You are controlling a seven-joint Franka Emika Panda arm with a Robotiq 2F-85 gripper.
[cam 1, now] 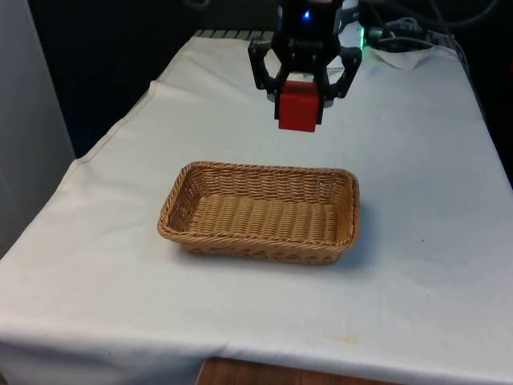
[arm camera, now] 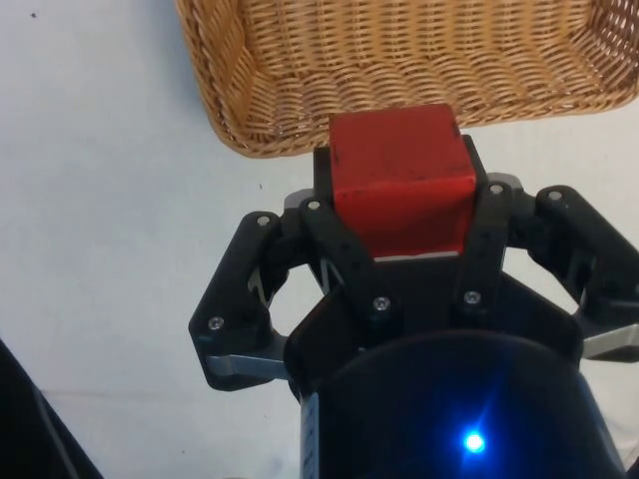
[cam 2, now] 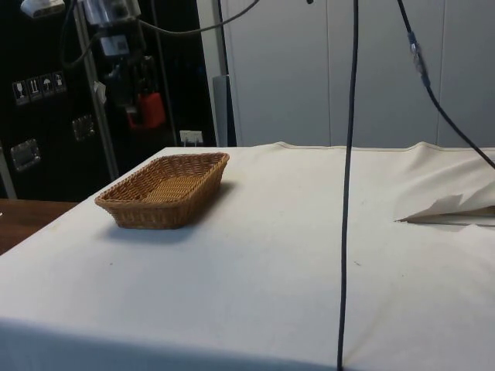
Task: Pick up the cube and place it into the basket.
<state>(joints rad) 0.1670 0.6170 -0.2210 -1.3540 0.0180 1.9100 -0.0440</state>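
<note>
My black gripper (cam 1: 300,104) is shut on a red cube (cam 1: 299,106) and holds it in the air, well above the cloth. The cube (arm camera: 399,180) sits clamped between the two fingers, its lower face free. A woven wicker basket (cam 1: 183,188), oblong and with nothing in it, lies on the table nearer the front camera than the gripper. In the wrist view the cube hangs just outside the basket's rim (arm camera: 260,140). From the side, the cube (cam 2: 151,110) hangs high above the basket.
White cloth (cam 1: 417,176) covers the table all around the basket. A folded ridge of cloth (cam 2: 448,210) rises at the side view's right. A black cable (cam 2: 348,193) hangs down across the side view.
</note>
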